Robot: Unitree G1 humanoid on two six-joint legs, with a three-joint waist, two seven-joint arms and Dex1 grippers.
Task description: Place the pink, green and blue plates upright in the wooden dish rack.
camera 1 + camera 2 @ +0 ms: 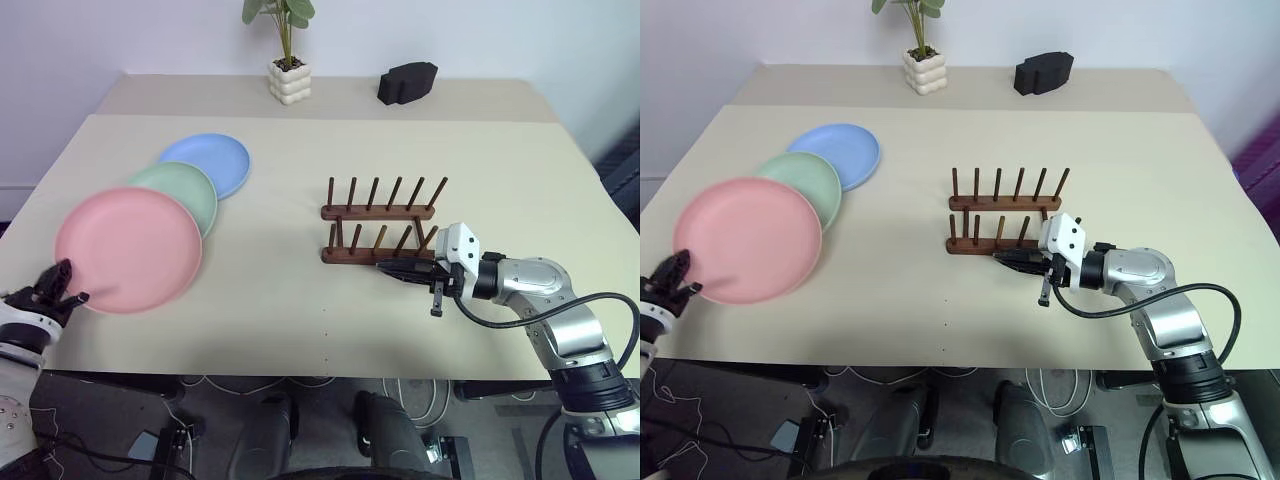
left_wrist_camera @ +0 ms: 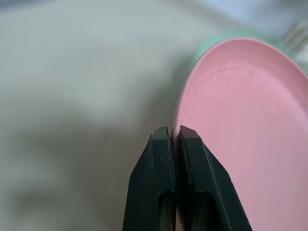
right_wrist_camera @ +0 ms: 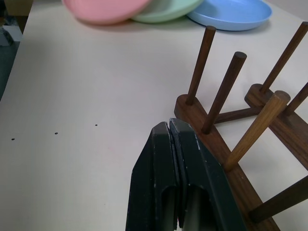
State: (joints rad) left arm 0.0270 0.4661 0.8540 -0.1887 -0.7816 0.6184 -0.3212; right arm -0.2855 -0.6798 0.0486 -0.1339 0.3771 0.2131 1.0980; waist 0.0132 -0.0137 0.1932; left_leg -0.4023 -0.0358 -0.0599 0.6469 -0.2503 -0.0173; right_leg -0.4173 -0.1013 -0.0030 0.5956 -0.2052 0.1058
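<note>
The pink plate (image 1: pixel 128 249) is pinched at its near rim by the left tool (image 1: pixel 62 288), its far edge overlapping the green plate (image 1: pixel 185 190). Lift it clear before tilting upright toward the wooden dish rack (image 1: pixel 380 225), where the right tool (image 1: pixel 405 272), pressed together, rests beside the near rail

Silver right arm (image 1: pixel 545 300), white wrist block, black looping cable, black two-fingered pincer (image 1: pixel 400 270)

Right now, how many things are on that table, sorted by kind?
Plates: 3, the pink plate, the green plate and the blue plate
Racks: 1, the wooden dish rack
Potted plants: 1, the potted plant
Black objects at the back: 1, the black object
Total: 6
</note>
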